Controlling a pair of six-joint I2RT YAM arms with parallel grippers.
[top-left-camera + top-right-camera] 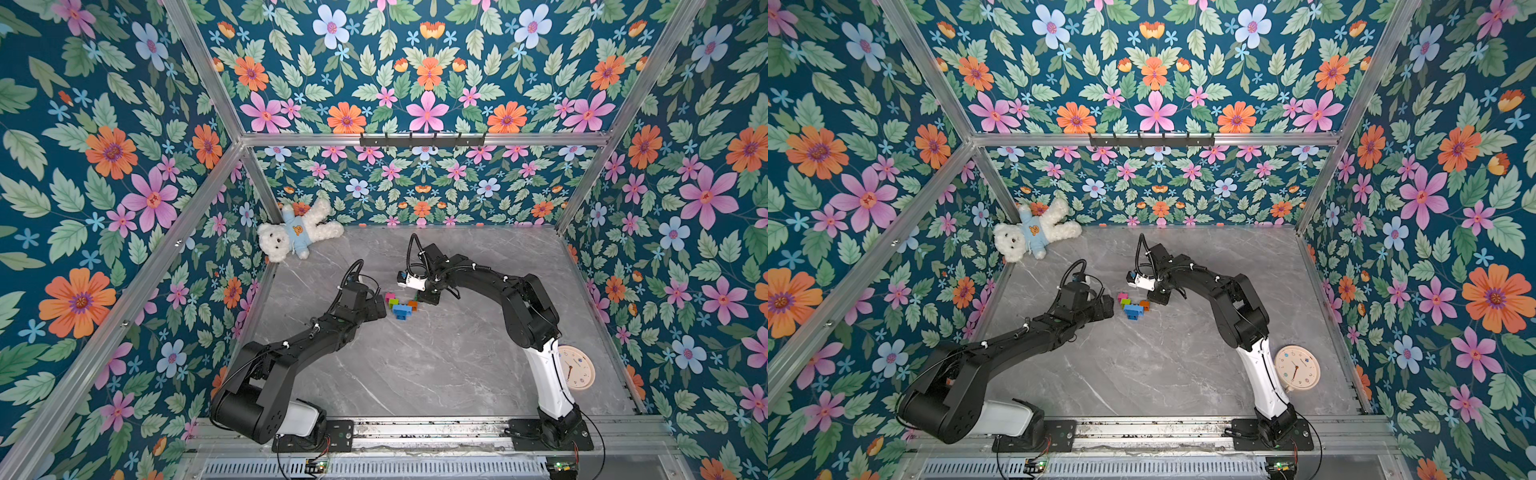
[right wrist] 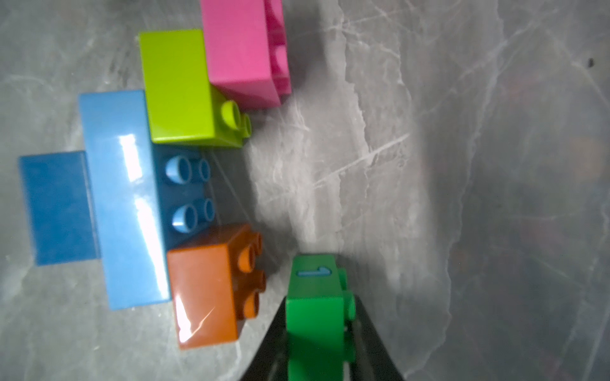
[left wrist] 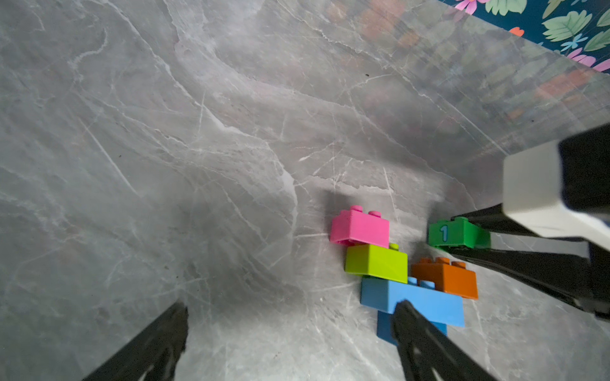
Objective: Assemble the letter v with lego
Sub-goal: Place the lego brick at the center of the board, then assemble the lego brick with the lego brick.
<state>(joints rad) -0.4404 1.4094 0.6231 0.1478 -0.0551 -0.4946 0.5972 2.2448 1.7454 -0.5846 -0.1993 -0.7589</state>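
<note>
Your right claw (image 2: 318,316) clamps the green brick (image 2: 313,290), orange brick (image 2: 204,287) just beside its tips; seating it should finish the letter v (image 2: 125,198); left claw (image 3: 290,310) gapes empty.

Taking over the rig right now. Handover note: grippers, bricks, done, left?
Left gripper: open, empty, beside the V cluster.
Right gripper: shut on green, next to orange, with a gap between them, not joined.
On the table: dark blue at the point, light blue across it, then lime and pink as one arm. Orange starts the other.
Done: one arm and half of the second.
Left: seat green on orange.
</note>
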